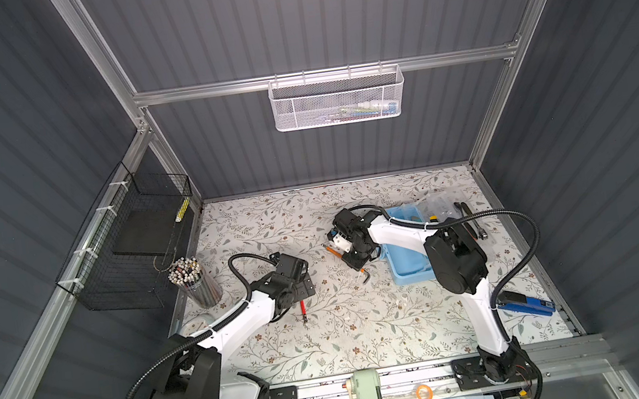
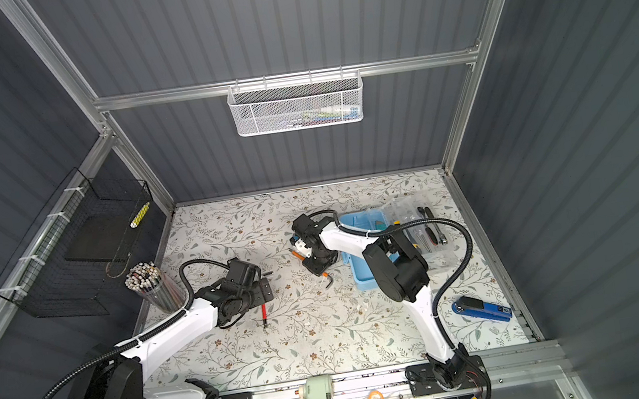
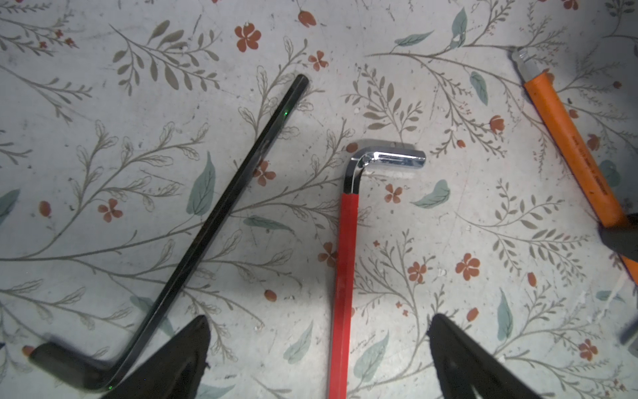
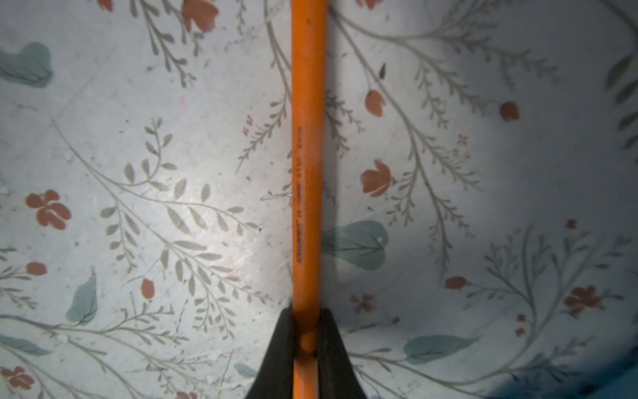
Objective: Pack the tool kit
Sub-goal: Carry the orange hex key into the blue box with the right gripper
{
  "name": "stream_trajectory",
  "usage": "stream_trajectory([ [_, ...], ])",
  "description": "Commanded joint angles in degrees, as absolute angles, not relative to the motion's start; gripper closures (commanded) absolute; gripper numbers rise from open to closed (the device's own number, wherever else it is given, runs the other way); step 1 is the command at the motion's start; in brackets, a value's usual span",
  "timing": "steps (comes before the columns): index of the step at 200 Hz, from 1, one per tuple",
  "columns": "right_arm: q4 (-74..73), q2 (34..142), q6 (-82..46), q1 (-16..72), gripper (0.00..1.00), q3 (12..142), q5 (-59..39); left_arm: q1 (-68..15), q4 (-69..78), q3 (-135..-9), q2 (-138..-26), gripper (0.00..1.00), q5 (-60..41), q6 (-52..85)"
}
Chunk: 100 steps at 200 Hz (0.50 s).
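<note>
Right gripper [image 4: 305,321]: clamped on the orange-sleeved hex key [image 4: 309,155], whose shaft runs straight out between its fingers.
Left gripper [image 3: 319,319]: spread wide over the red-sleeved hex key [image 3: 347,259]; the black hex key [image 3: 224,214] lies beside it.
Tool box [image 1: 411,270]: light blue, just beside the right gripper.
Risk: we judge that the smooth sleeve may twist or slip in the grip, or the long shaft may catch the box rim.

In both top views the table [image 1: 347,331] is bright under overhead light, the walls [image 1: 11,165] dim, edges bowed. Wrist views are soft; the right one shows a glare patch and shadowed corners.
</note>
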<state>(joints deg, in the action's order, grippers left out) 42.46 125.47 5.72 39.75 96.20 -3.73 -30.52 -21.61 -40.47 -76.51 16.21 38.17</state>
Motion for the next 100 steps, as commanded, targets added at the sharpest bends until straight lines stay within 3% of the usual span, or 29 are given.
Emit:
stream_trajectory([
  [1, 41.8, 120.0, 2.8, 39.7, 0.99, 95.2, -6.2, -30.0, -21.9, -40.1, -76.5, 0.0, 15.6, 37.8],
  [100, 44.8, 108.0, -2.7, 35.7, 1.0, 90.4, -3.5, -30.0, -22.8, -41.4, -77.7, 0.0, 14.6, 36.4],
])
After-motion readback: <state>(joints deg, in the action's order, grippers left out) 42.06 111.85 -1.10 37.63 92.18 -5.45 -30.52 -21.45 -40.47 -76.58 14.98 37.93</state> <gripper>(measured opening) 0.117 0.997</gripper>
